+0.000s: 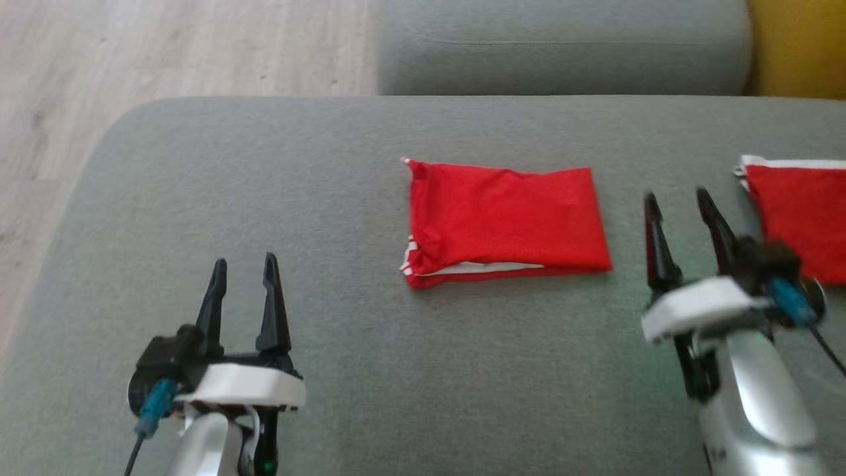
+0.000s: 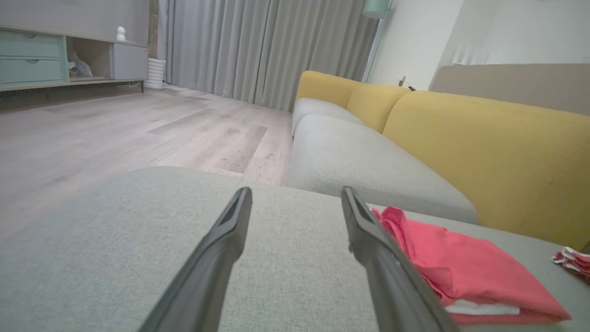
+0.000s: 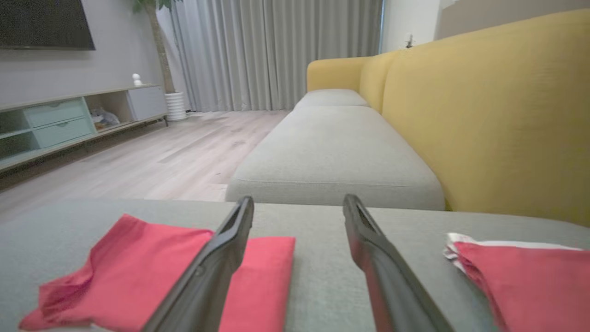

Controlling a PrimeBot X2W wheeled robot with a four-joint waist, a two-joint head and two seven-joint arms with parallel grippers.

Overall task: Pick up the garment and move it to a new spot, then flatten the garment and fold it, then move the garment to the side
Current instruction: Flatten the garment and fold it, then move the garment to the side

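Observation:
A red garment (image 1: pixel 505 221) with white trim lies folded into a flat rectangle in the middle of the grey sofa cushion (image 1: pixel 330 165). It lies low at the right in the left wrist view (image 2: pixel 465 267) and low at the left in the right wrist view (image 3: pixel 152 272). My left gripper (image 1: pixel 243 266) is open over bare cushion at the lower left, well clear of the garment. My right gripper (image 1: pixel 677 196) is open too, hovering just right of the garment's right edge with nothing between its fingers (image 3: pixel 368 258).
A second folded red garment (image 1: pixel 800 218) lies at the cushion's right edge, beside my right gripper. Another grey seat cushion (image 1: pixel 562 46) and a yellow backrest (image 1: pixel 800 46) sit beyond. Wooden floor (image 1: pixel 165 53) drops off past the cushion's left and far edges.

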